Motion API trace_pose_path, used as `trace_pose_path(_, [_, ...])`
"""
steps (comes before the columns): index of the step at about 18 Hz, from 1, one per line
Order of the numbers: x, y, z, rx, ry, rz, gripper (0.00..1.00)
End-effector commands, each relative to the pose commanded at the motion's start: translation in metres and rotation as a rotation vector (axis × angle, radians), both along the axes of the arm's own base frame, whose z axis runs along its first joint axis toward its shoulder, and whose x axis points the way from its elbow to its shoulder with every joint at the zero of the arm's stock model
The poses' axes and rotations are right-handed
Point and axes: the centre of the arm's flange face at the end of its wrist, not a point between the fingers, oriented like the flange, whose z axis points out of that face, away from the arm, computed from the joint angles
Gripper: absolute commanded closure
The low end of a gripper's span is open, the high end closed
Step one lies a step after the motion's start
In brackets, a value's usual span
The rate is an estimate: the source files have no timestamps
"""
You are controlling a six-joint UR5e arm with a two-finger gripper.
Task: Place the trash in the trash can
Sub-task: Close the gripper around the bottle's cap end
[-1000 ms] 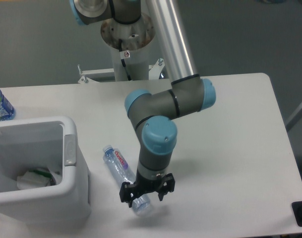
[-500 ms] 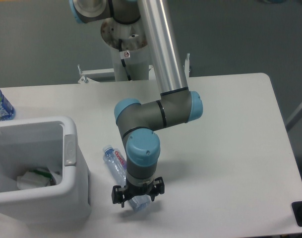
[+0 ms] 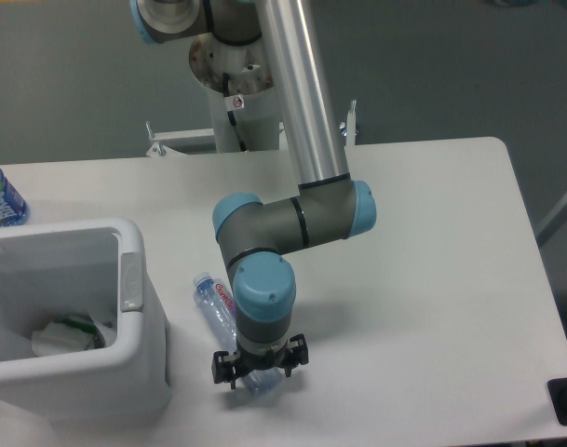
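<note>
A crushed clear bottle [image 3: 218, 305] with a red-lettered label lies on the table just right of the trash can [image 3: 145, 321], its cap end pointing up-left. My gripper [image 3: 259, 372] hangs straight down over the bottle's lower end. Its fingers are spread, one on each side of the bottle, so it is open and not closed on it. The wrist hides part of the bottle's middle. A crumpled white wrapper [image 3: 67, 333] with green print lies inside the white trash can at the front left.
An upright blue-labelled bottle [image 3: 0, 196] stands at the table's left edge behind the can. The arm's elbow [image 3: 292, 223] reaches over the middle of the table. The table top runs on below the gripper.
The gripper has moved left and down, still straddling the bottle's lower end. In the last half second it only settled slightly. The bottle has not shifted.
</note>
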Motion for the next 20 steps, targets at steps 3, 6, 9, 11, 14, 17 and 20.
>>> trace_pose_path(3, [0.001,0.001,0.001,0.001,0.001,0.000,0.15])
trace_pose_path(6, [0.001,0.000,0.005,0.005,0.004,0.000,0.31])
trace_pose_path(9, [0.000,-0.001,0.006,0.004,0.005,0.002,0.34])
trace_pose_path(11, [0.002,-0.003,0.012,0.007,0.009,0.002,0.39])
trace_pose_path(14, [0.007,-0.009,0.019,0.012,0.011,-0.008,0.41])
trace_pose_path(17, [0.001,-0.003,0.042,0.047,0.035,-0.011,0.41])
trace_pose_path(20, [-0.026,0.004,0.098,0.134,0.102,0.025,0.41])
